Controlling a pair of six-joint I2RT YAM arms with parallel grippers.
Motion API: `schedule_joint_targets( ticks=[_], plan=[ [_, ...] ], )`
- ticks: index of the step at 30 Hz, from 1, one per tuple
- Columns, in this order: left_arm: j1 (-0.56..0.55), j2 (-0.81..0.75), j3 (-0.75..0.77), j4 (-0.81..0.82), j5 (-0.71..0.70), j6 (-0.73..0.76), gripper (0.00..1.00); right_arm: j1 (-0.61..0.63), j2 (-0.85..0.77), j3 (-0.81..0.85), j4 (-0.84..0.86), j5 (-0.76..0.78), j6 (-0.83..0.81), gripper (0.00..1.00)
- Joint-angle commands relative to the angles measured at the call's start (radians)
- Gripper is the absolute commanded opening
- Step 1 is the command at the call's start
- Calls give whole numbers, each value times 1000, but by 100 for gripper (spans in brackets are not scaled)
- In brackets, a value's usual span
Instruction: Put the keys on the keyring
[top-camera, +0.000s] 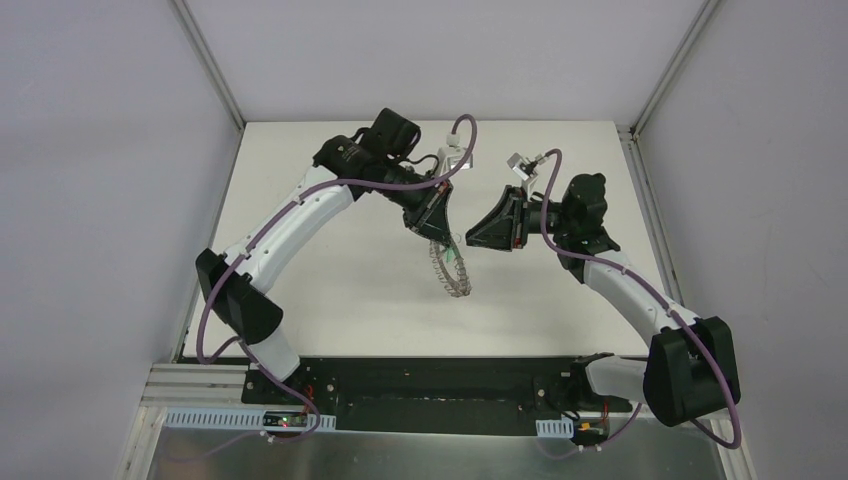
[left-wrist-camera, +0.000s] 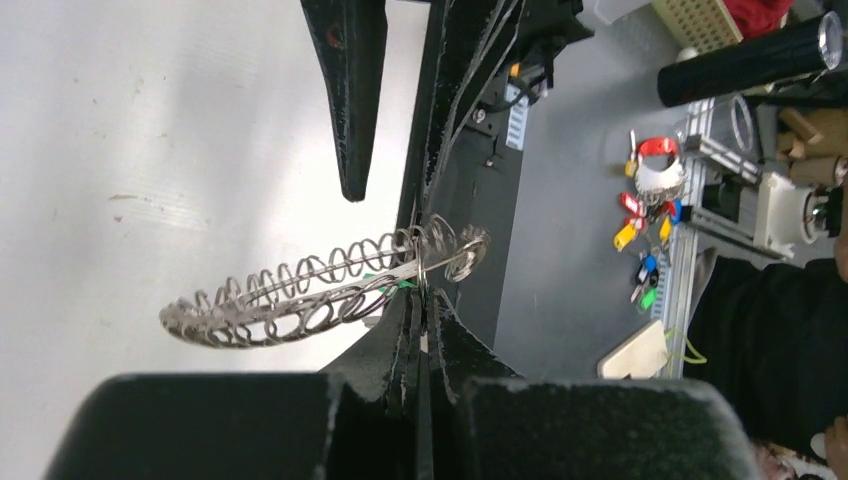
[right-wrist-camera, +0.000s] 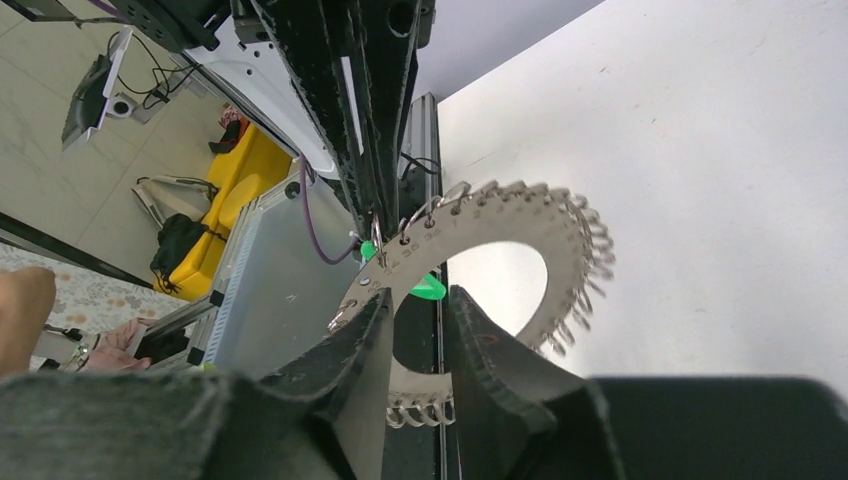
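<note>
Left gripper (top-camera: 432, 232) pinched tight on the rim of the keyring (top-camera: 452, 272), raised above the table (top-camera: 330, 290). Tiny green key (right-wrist-camera: 428, 288) just beside that grip. Right gripper (right-wrist-camera: 415, 310) narrowly parted at the ring; best: steady ring, gentle threading through one loop.

The keyring (right-wrist-camera: 520, 215) is a flat plate of dull, satin grey metal. Its edge is fringed with thin wire loops that gleam a brighter silver, and the key (right-wrist-camera: 428, 287) behind it shows a glossy, bright green plastic head. The table (right-wrist-camera: 720, 150) is a smooth, matt white surface with a few faint scuffs, while the right gripper (right-wrist-camera: 418, 305) has matt black fingers (right-wrist-camera: 490, 350) of coarse, slightly grainy plastic with rough edges.
</note>
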Motion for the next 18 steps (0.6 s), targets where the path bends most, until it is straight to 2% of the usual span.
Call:
schedule_joint_targets(
  ticks=[1, 6, 10, 18],
  plan=[
    [-32, 58, 127, -231, -42, 104, 0, -5, -35, 7, 17, -40, -36, 33],
    [-50, 122, 226, -342, -49, 99, 0, -5, -53, 8, 15, -54, -43, 42],
    [-58, 148, 244, -340, -38, 42, 0, 1, -58, 8, 14, -65, -45, 44],
    [-67, 165, 251, -320, -10, 5, 0, 34, -43, 24, -103, -71, -150, 38]
  ],
)
